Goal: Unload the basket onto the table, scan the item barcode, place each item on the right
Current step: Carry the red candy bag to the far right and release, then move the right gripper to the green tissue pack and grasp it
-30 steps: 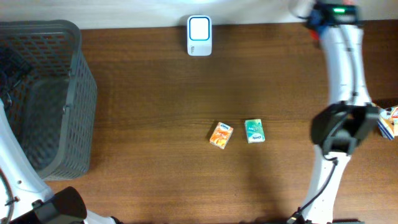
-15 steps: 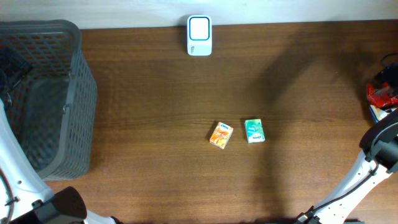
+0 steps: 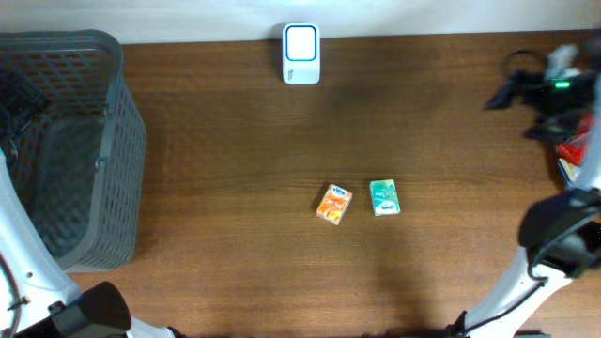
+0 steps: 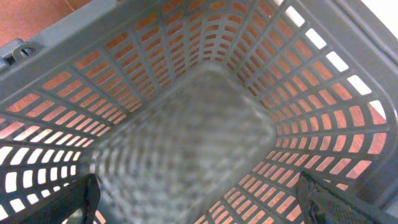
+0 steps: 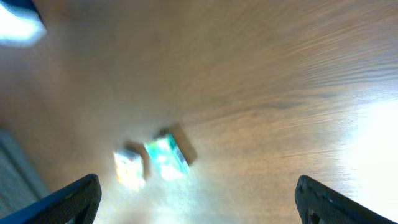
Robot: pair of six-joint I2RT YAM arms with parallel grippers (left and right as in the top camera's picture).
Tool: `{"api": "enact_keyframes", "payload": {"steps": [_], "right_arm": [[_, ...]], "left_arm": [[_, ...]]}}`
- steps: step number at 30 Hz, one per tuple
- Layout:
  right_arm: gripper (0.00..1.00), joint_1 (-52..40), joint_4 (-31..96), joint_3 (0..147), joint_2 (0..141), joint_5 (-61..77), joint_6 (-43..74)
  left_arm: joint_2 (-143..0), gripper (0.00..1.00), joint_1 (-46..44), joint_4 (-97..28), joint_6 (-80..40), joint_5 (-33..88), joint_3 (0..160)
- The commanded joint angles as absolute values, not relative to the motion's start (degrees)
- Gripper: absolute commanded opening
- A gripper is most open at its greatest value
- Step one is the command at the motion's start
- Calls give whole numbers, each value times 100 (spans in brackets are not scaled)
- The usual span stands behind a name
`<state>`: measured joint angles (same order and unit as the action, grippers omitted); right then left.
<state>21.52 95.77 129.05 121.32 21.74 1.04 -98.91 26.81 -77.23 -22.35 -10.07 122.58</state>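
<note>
My left gripper [image 4: 199,202] wide over basket [image 4: 311,93]; right gripper [image 5: 199,202] wide, both empty. Green packet [image 3: 384,197] central on table [image 3: 235,141], just beside orange packet [image 3: 333,203]. Likely light, slightly squashy (tissues?); I'd pinch its long edges.

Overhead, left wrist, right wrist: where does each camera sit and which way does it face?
Overhead: above the table, facing down; left arm and right arm at the edges.
Left wrist: on the left arm, facing into the grey basket; left tool open.
Right wrist: on the right arm, facing the table obliquely; right tool open.
Shared: overhead and right wrist show the orange box and green box.
</note>
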Motion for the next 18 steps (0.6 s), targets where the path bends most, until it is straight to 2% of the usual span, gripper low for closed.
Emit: {"api": "enact_keyframes", "payload": {"steps": [1, 3, 4, 5, 6, 10, 13, 15, 18], "right_arm": [[99, 1179, 9555, 12204, 12230, 1459, -429], [100, 495, 9262, 11456, 12230, 1256, -429], [89, 143, 9037, 11063, 12230, 1260, -427], [70, -27, 8908, 10881, 12230, 1262, -423], [65, -252, 8761, 10680, 12230, 1262, -403], [64, -1369, 8436, 10160, 12230, 869, -213], [64, -2110, 8370, 10151, 12230, -888, 1258], [56, -2379, 8326, 10145, 12230, -1107, 1568], [52, -2655, 8200, 10060, 12230, -1120, 1772]], "left_arm": [[-9904, 99, 2718, -7728, -2290, -1028, 12283], [-9904, 99, 2718, -7728, -2290, -1028, 12283], [-9904, 99, 2718, -7728, -2290, -1028, 12283], [-9904, 99, 2718, -7728, -2290, -1028, 12283], [-9904, 99, 2718, -7728, -2290, -1028, 12283], [-9904, 99, 2718, -7728, -2290, -1028, 12283], [-9904, 99, 2718, -7728, -2290, -1028, 12283], [-9904, 99, 2718, -7728, -2290, -1028, 12283], [-9904, 99, 2718, -7728, -2290, -1028, 12283]]}}
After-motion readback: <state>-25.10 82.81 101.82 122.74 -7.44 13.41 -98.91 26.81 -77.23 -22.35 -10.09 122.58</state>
